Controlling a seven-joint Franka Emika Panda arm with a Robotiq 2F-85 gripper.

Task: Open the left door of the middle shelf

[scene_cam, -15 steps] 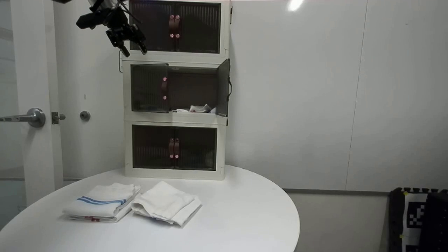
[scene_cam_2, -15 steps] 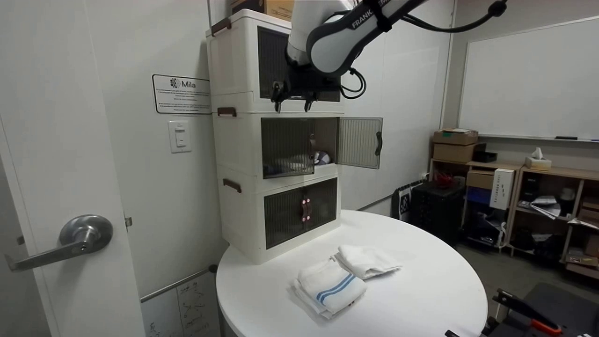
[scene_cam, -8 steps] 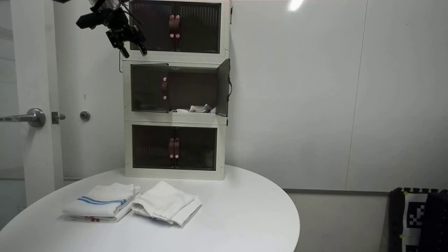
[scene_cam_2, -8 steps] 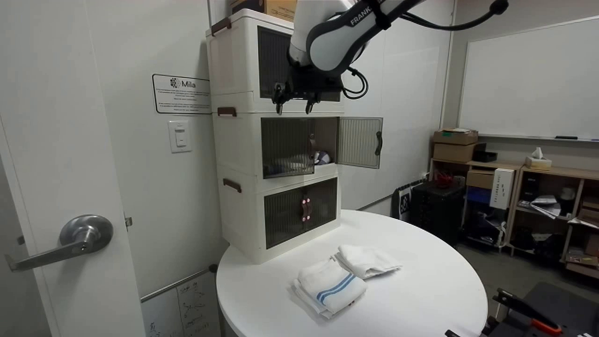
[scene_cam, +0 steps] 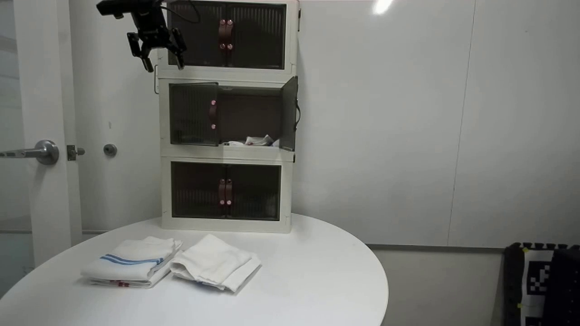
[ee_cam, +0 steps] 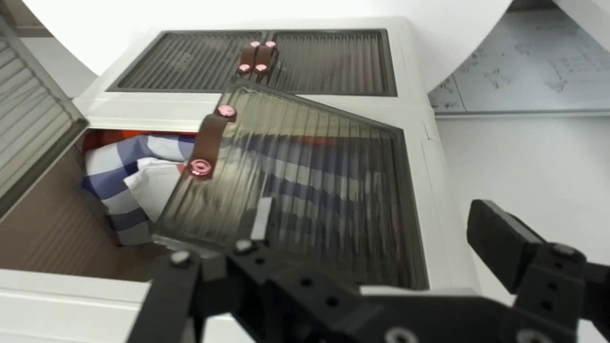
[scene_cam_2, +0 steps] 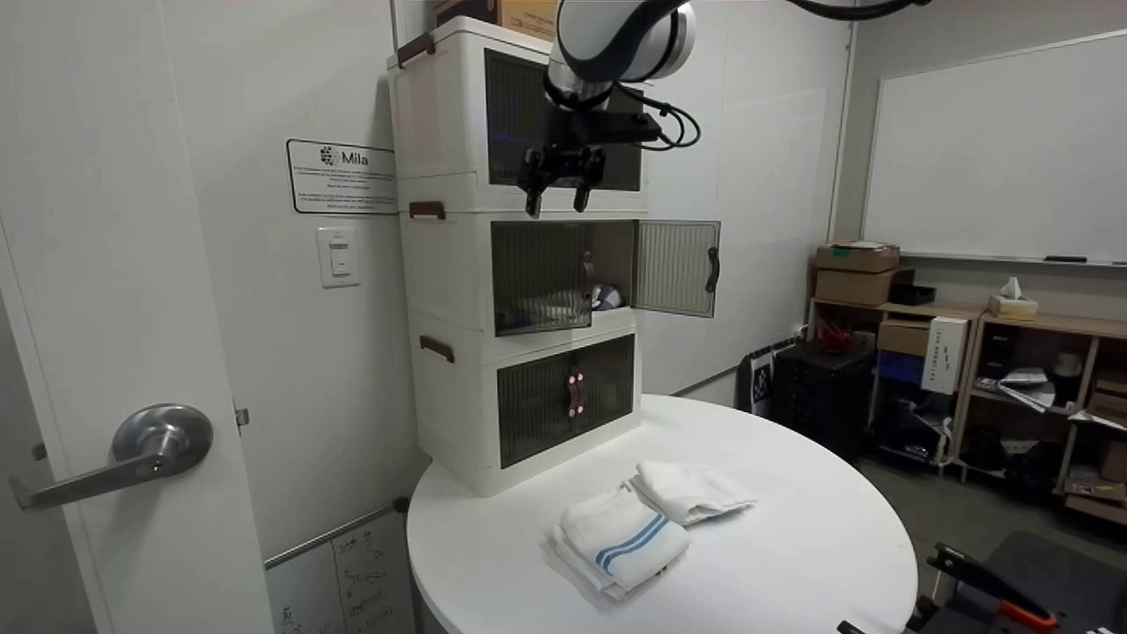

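Left door (scene_cam: 192, 114) of the middle shelf (scene_cam: 226, 152) stands ajar in both exterior views, its free edge out from the frame. The middle shelf is the central one of three stacked white units, between the upper unit (scene_cam: 226, 73) and the lower unit (scene_cam: 226, 225), which stands at the far edge of the round tabletop (scene_cam: 326, 271) in an exterior view. The shelf's right door (scene_cam_2: 678, 269) is swung out wide. In the wrist view the left door carries a brown strap handle (ee_cam: 209, 143) with pink studs, and the opening beside its ribbed, smoky panel shows a blue-and-white checked cloth (ee_cam: 105, 171), a white cloth (ee_cam: 157, 188) and some orange-red fabric (ee_cam: 102, 138). The gripper (scene_cam: 165, 68) hangs high above the tabletop, partly in front of the upper unit, its tips above the top of the left door and apart from it; its fingers (ee_cam: 498, 243) are spread well away from each other. In an exterior view, in front of the lower unit, a folded white towel with blue stripes (scene_cam: 131, 260) lies near the tabletop's left edge, and a plainer folded towel (scene_cam: 215, 262) lies just beside it, farther from that edge. Both towels are well apart from the gripper.
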